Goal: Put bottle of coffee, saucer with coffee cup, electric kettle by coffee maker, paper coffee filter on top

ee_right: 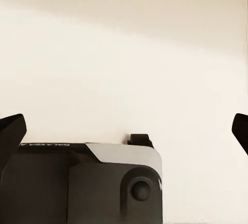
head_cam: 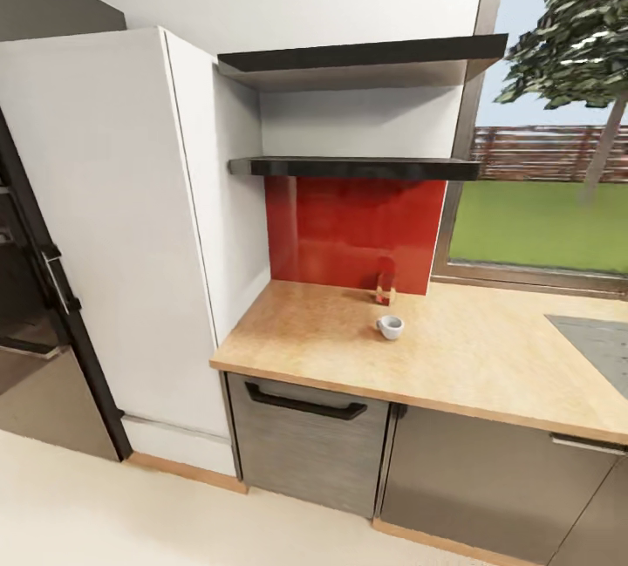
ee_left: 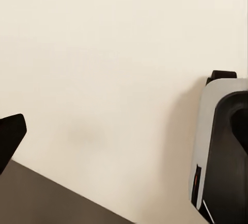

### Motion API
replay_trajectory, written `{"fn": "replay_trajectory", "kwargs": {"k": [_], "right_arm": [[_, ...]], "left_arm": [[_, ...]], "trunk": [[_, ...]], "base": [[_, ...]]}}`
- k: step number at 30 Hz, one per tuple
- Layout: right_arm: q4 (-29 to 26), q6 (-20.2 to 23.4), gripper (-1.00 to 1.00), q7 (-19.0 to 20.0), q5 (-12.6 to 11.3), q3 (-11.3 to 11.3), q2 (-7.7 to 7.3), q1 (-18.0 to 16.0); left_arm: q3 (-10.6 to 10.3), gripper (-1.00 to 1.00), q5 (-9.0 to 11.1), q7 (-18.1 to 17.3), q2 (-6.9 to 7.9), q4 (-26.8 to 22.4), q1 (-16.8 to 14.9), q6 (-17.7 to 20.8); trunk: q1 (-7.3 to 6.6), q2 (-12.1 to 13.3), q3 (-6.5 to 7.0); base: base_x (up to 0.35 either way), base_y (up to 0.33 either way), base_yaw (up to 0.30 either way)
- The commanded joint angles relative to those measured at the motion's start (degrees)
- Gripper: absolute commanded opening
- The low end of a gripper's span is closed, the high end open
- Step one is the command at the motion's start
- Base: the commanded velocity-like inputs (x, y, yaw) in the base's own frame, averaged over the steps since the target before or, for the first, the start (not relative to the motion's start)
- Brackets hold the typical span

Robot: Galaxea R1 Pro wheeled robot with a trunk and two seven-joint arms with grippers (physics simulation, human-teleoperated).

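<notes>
- A tall white cabinet stands at the left end of the kitchen countertop.
- The countertop is pale wood, with a red wall panel behind it.
- Two dark shelves hang above; the lower one is the kitchen shelf.
- The little white coffee cup sits on the countertop, near a small brown thing by the red panel.
- The right gripper has its fingers wide apart over the pale floor.
- Both dark tips of the left gripper show, wide apart, so I can tell it is open.

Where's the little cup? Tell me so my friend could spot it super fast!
Find the shiny red wall panel under the dark shelf. On the tan countertop just in front sits the cup. It's tiny and white; its only neighbour is a small brownish-red thing behind it.
</notes>
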Motion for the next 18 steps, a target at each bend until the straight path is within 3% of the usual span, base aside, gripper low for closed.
{"fn": "replay_trajectory", "kwargs": {"k": [1,7,18], "right_arm": [[0.1,-0.2,1.0,-0.2,-0.6,0.5,0.01,0.0],[0.2,-0.2,1.0,-0.2,-0.5,0.5,0.01,0.0],[0.3,-0.2,1.0,0.0,-0.6,0.6,0.38,0.0]], "left_arm": [[0.5,1.0,-0.4,-0.2,-0.21,0.1,0.0,-0.2],[0.5,1.0,-0.4,-0.6,-1.09,2.7,0.0,-0.3],[0.6,1.0,-0.4,-0.6,-1.14,3.0,0.0,-0.3]], "trunk": [[0.02,0.0,-0.02],[0.02,0.0,-0.02],[0.02,0.0,-0.02]], "base": [[0.0,0.0,-0.263],[0.0,0.0,-0.263],[0.0,0.0,-0.263]]}}
